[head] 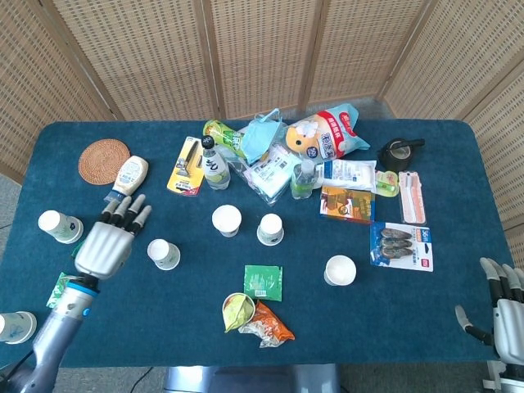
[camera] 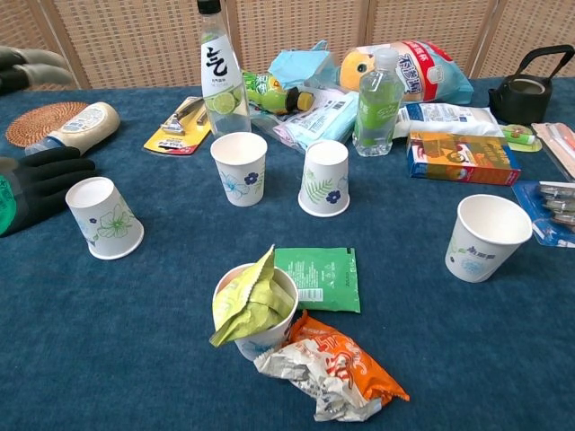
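Over black glove (camera: pixel 40 184), left hand (head: pixel 105 243) fingers spread, right hand (head: pixel 501 315) cut off, fingers apart.

Blue-clothed table (head: pixel 426 319) is carrying a lot. Left side: woven coaster (head: pixel 104 160), squeeze bottle (head: pixel 126 178), black-and-green glove (camera: pixel 36 187), upside-down paper cup (head: pixel 164 254). One upright cup and one upside-down cup are sitting mid-table, another (head: pixel 339 270) further right. Green sachet (head: pixel 263 282) is lying flat by the wrapper-stuffed cup (head: pixel 237 312) and crumpled orange packet (head: pixel 267 324). Bottles, snack bags and a black teapot (head: pixel 399 152) are crowding the back edge.
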`<move>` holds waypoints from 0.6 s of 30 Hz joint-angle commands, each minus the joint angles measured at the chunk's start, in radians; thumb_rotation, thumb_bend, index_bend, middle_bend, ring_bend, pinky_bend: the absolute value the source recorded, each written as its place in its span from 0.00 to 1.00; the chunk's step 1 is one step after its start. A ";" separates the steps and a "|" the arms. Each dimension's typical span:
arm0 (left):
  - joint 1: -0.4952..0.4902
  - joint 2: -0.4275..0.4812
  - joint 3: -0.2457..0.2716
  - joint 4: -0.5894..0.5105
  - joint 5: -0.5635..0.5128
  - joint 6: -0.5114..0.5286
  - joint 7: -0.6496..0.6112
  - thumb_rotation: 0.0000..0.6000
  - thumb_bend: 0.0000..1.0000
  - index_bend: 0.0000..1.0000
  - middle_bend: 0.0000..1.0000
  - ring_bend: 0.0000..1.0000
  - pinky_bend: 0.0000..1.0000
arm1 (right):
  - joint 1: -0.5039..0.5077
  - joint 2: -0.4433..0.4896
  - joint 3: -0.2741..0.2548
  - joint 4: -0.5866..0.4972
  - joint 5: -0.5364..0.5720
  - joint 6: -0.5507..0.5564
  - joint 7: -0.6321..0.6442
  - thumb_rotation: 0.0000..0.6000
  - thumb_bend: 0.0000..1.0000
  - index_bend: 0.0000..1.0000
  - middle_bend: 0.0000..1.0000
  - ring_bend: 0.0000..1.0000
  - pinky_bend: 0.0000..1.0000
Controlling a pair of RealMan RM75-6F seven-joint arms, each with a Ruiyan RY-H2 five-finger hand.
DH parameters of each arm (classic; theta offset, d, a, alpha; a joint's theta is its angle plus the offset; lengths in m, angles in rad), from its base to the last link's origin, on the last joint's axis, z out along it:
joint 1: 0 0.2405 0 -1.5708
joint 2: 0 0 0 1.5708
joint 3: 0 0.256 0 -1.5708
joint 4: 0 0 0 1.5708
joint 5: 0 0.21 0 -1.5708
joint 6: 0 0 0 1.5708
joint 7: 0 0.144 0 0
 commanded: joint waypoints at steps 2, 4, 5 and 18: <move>0.096 0.154 -0.012 -0.089 -0.043 0.005 -0.342 1.00 0.39 0.00 0.00 0.00 0.15 | 0.010 0.001 0.008 0.003 0.003 -0.007 -0.012 0.90 0.36 0.00 0.11 0.00 0.00; 0.121 0.175 -0.011 -0.085 -0.042 0.015 -0.424 1.00 0.39 0.00 0.00 0.00 0.16 | 0.015 0.001 0.011 0.004 0.004 -0.008 -0.018 0.90 0.36 0.00 0.11 0.00 0.00; 0.132 0.181 -0.010 -0.079 -0.041 0.020 -0.455 1.00 0.38 0.00 0.00 0.00 0.16 | 0.015 0.002 0.012 0.003 0.003 -0.007 -0.021 0.90 0.36 0.00 0.11 0.00 0.00; 0.278 0.250 0.020 -0.021 0.004 0.144 -0.649 1.00 0.38 0.00 0.00 0.00 0.15 | 0.008 0.009 0.000 0.007 -0.026 0.021 -0.013 0.90 0.36 0.00 0.11 0.00 0.00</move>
